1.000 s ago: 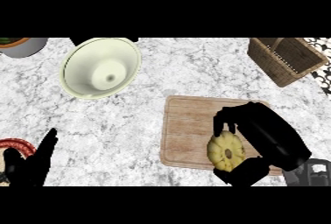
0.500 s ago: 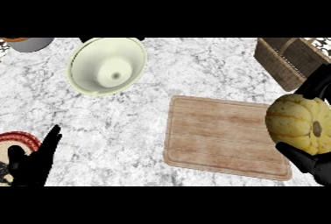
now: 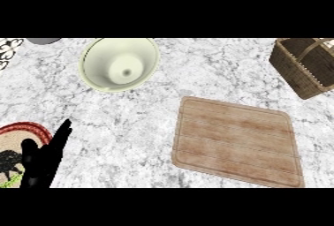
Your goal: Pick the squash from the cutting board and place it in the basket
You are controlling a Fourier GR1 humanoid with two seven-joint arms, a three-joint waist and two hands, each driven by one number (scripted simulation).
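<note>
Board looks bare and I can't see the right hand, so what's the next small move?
Probably bring the right hand back into view toward the basket at the upper right. The cutting board holds nothing, no squash shows, and the left hand rests open at the lower left.

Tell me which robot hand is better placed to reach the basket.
Probably right: the basket sits at the far right, past the cutting board, while the left robot hand rests open at lower left. Right robot hand unseen.

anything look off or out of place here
Nothing spilled or damaged. The one oddity: the cutting board is bare, and neither the squash nor the right hand shows. The basket sits upright at the right edge.
</note>
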